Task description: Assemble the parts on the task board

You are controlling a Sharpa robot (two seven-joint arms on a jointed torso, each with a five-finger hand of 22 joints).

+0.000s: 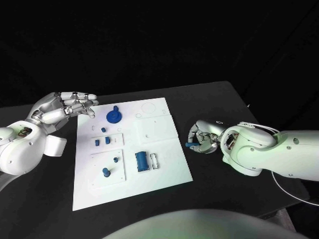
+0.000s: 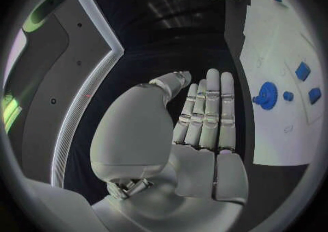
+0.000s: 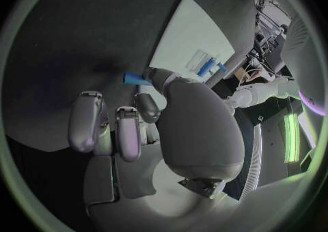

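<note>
Right hand [image 1: 203, 140] pinches a blue peg [image 1: 191, 145] just off the task board [image 1: 170, 164]'s right edge; left hand [image 1: 68, 108], fingers straight and empty, hovers at its far-left corner.

No readable text, labels or numbers — none anywhere

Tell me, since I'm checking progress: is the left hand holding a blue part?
No. In the left wrist view the left hand lies flat with its fingers straight and nothing in it, beside the task board.
</note>
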